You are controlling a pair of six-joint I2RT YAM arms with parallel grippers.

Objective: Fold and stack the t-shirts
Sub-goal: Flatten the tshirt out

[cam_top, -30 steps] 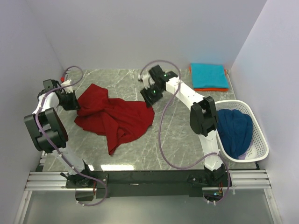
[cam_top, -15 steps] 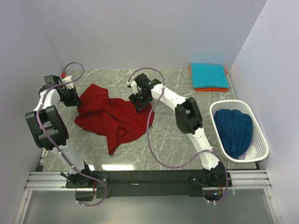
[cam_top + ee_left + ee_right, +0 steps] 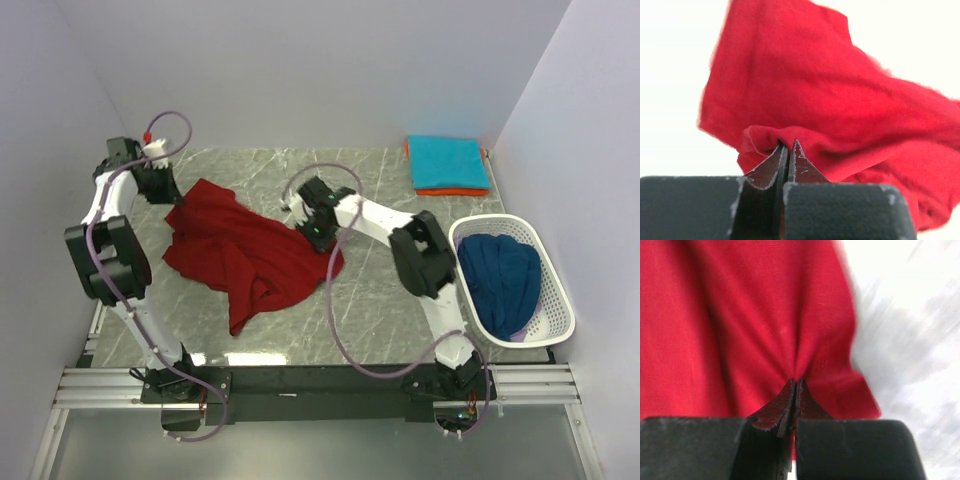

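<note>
- dark red t-shirt point(image 3: 250, 262): soft, crumpled heap on the veined marble tabletop point(image 3: 380, 300);
- left gripper point(image 3: 788, 150): jaws pinched closed on a rumpled fold of its far-left edge;
- right gripper point(image 3: 795, 386): jaws clamped on its puckered right edge.

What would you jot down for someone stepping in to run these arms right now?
Left fingers: shut on the crumpled dark red cloth t-shirt at its far-left edge.
Right fingers: shut on its right edge.
Done: folded teal t-shirt stacked on folded orange t-shirt, far right corner.
To do: fold and stack the red one, then the navy blue t-shirt lying in the white mesh basket.
</note>
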